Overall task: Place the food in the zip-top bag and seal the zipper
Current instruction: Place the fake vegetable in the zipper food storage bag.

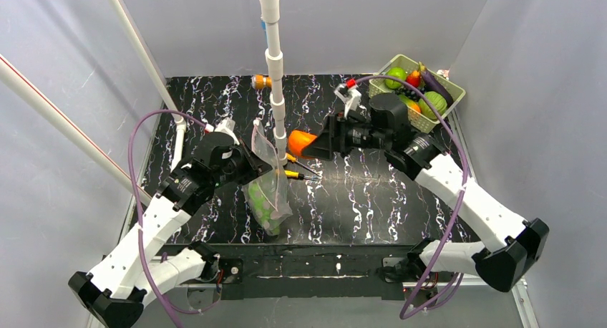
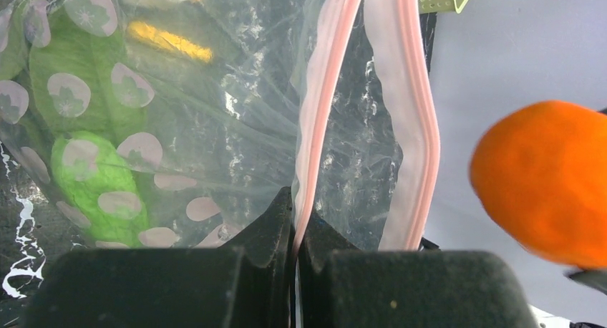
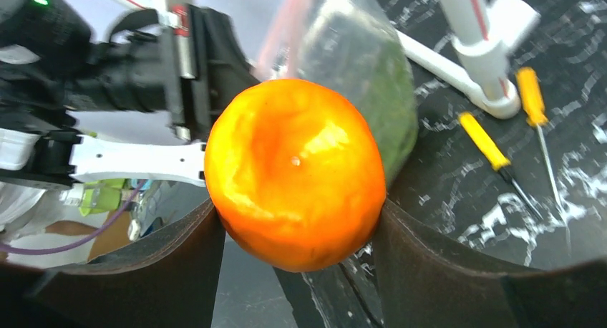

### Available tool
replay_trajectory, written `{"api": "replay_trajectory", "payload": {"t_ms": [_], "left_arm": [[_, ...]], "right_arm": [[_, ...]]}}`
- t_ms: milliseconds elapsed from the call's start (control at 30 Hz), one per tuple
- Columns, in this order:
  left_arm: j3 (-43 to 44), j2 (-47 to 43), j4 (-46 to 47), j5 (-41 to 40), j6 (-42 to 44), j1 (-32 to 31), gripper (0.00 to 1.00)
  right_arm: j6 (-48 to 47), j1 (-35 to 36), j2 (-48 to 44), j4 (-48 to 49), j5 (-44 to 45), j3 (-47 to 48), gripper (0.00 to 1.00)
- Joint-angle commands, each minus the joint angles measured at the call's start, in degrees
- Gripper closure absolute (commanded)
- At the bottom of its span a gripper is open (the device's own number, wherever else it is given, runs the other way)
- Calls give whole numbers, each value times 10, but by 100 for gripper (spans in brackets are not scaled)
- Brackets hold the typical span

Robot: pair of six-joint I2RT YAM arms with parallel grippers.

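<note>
The orange ball (image 2: 544,181) is blurred and cut off at the edge; the mesh basket (image 1: 457,92) is partly hidden.

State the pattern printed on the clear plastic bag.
Pale mauve-pink dots on the clear plastic bag, best in the left wrist view.

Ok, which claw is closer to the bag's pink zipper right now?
Left. The left claw is shut on one strip of the zipper; the right claw holds an orange ball just beside the zip-top bag mouth, apart from it.
</note>
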Motion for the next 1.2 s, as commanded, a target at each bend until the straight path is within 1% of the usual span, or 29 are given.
{"api": "replay_trajectory", "payload": {"t_ms": [0,133,233,300,433,633,767,900,967,1000,1067,1167], "left_arm": [[-10,-14,-2,2,-6,0,100],[-1,-12,-4,2,-3,0,100],[5,-4,-3,2,-1,0,100],[8,2,-1,4,-3,0,100],[9,4,9,5,-8,0,100],[3,-14,30,21,-20,0,100],[-2,-30,46,27,-29,1,100],[-1,-37,47,34,-36,0,100],[0,-38,47,36,-37,0,100],[0,-38,47,37,-38,0,100],[1,-37,47,41,-39,0,100],[6,-40,47,46,-40,0,100]], "right_arm": [[-8,45,34,-20,31,83,99],[13,72,33,21,30,79,99],[17,98,47,12,31,111,99],[25,119,59,-2,54,133,99],[85,147,89,-66,166,161,99],[117,190,116,-110,275,154,99],[96,216,154,-201,372,197,99],[43,249,198,-304,476,263,99],[15,261,218,-334,494,289,98],[2,268,225,-341,492,300,95],[-16,280,237,-349,486,322,86],[-32,289,242,-355,472,352,64]]}}
